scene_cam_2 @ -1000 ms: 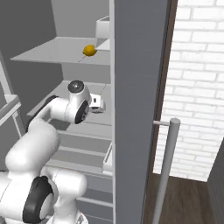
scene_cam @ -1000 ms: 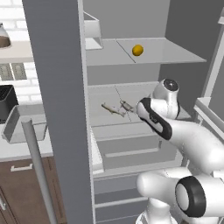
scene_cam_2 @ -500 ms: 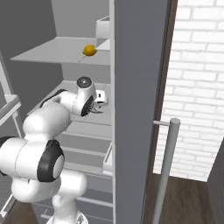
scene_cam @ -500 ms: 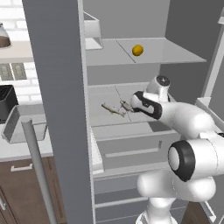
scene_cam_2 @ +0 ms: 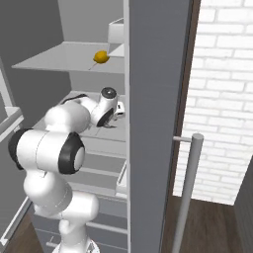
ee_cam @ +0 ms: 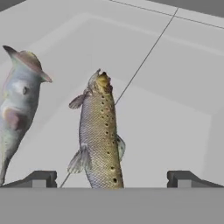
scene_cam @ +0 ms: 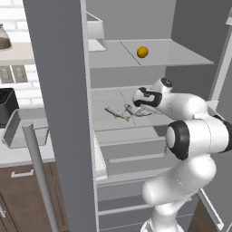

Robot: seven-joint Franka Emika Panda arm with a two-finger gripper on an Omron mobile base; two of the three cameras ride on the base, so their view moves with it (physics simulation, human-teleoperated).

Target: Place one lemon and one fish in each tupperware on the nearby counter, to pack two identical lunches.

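Inside an open fridge with grey shelves: two fish on the middle shelf, one lemon (scene_cam: 142, 51) on the shelf above. Fingers (ee_cam: 42, 178) spread wide apart, empty, set either side of the nearer fish (ee_cam: 100, 135), whose speckled body runs away between them in the hand view; second fish (ee_cam: 17, 109) just beside it, off to one side. Gripper (scene_cam: 136, 108) low over the shelf (scene_cam: 108, 97) in the left base view. Best now, by judgement: ease forward until the tips bracket the thick middle of the body, not the thin tail; keep clear of the neighbouring fish; close gently across the width, then lift straight up before drawing out. Grey tub (scene_cam: 22, 131) waiting on the white bench (scene_cam: 18, 154) left of the fridge door
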